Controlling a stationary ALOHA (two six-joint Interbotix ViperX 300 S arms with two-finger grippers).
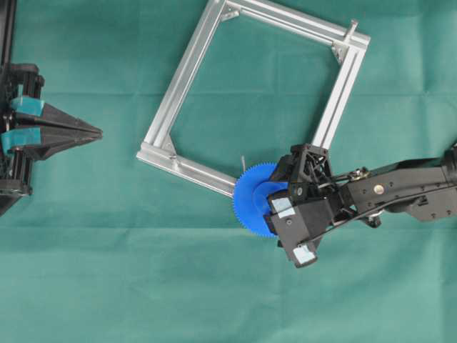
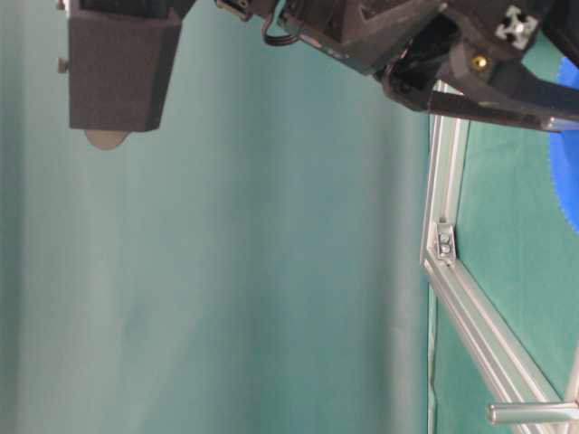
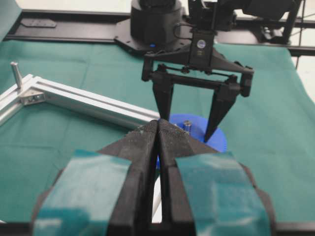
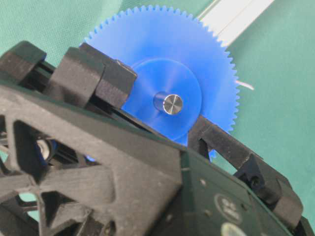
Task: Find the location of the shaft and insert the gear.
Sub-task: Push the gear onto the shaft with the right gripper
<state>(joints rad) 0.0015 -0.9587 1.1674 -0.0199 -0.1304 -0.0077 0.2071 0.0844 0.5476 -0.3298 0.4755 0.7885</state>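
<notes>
From your left wrist camera, the left gripper (image 3: 157, 142) sat nearest, its fingers (image 3: 140, 147) pressed together and holding nothing, parked at the worktop's (image 1: 107, 271) left edge, well apart from everything else. Beyond it, you had the right gripper (image 3: 189, 125) pointing down over the gear (image 4: 172, 64), its fingers (image 3: 164, 101) spread to either side of the raised hub without pinching it. The gear lay flat at the near corner of the aluminium frame (image 1: 186, 71), with the steel shaft (image 4: 172, 103) showing through its centre hole. Farthest off, a second upright pin (image 1: 351, 28) stood on a neighbouring corner of the frame.
</notes>
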